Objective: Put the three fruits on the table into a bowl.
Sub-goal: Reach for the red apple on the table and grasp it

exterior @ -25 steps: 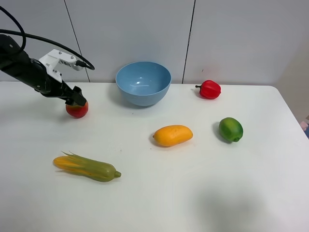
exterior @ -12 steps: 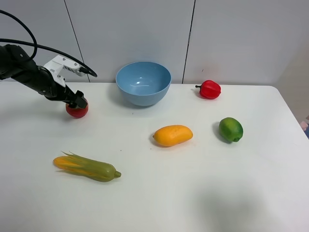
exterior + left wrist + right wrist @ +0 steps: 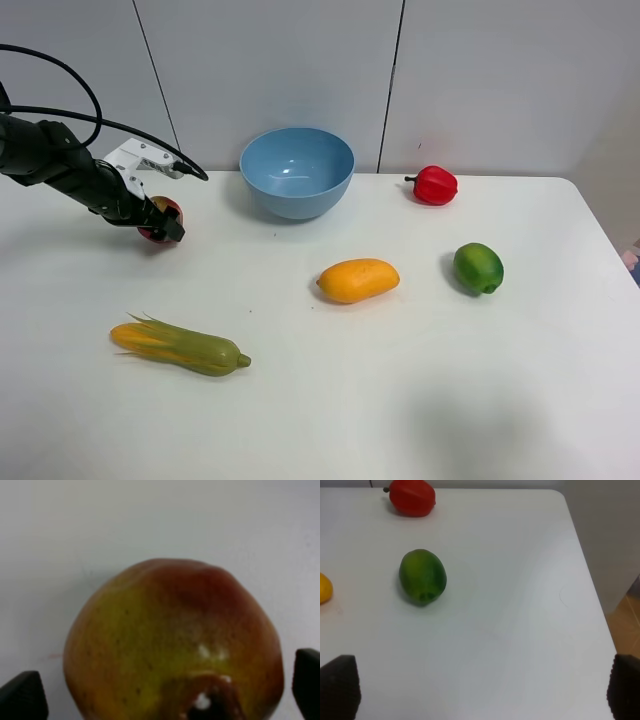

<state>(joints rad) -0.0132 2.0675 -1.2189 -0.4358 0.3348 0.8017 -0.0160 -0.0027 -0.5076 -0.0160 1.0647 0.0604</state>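
The red pomegranate point(image 3: 166, 209) rests on the white table point(image 3: 330, 400) at the far left, and my left gripper point(image 3: 163, 226) stands open around it. In the left wrist view the pomegranate point(image 3: 170, 635) fills the picture, with one black fingertip point(image 3: 22, 697) on each side and a small gap at both. The light blue bowl point(image 3: 297, 170) stands at the back centre. The orange-yellow mango point(image 3: 358, 280) lies mid-table and the green lime point(image 3: 478, 267) to its right. My right gripper point(image 3: 480, 687) is open above bare table, short of the lime point(image 3: 422, 576).
A red bell pepper point(image 3: 433, 185) sits at the back right, to the right of the bowl. A yellow-green corn cob point(image 3: 180, 345) lies at the front left. The table's right edge point(image 3: 590, 595) runs well away from the lime.
The left arm has come down and its open fingers have sunk from above the pomegranate to either side of it. The other fruits and the bowl have not moved.
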